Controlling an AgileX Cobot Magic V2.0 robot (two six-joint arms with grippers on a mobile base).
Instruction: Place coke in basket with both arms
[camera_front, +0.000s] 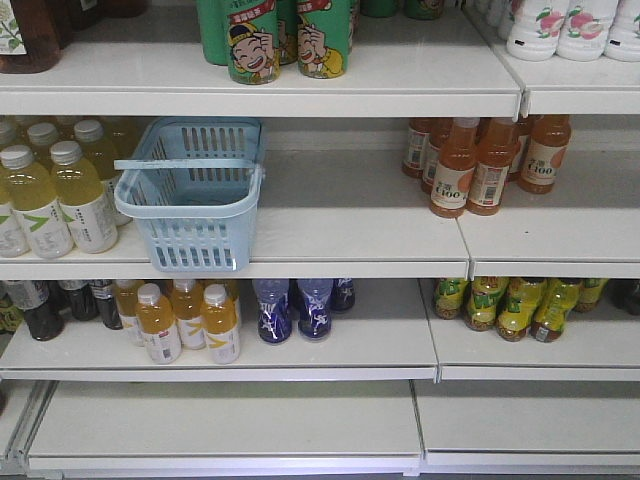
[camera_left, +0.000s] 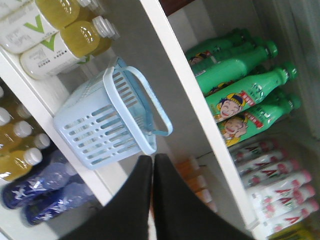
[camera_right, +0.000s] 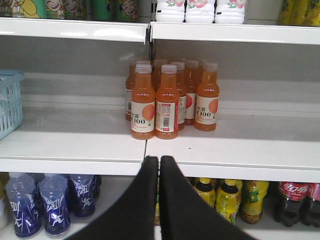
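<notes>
Task barely begun; basket (camera_front: 190, 245) empty on middle counter (camera_front: 350, 220), left-centre of front view; coke (camera_right: 292, 192) untouched, lower right of right wrist view; left pincer (camera_left: 152, 167) and right pincer (camera_right: 159, 167) both pressed together, holding nothing; grasp, carry, drop all remain.

One basket (camera_front: 195, 245), one left claw (camera_left: 153, 159), one right claw (camera_right: 159, 161).
</notes>
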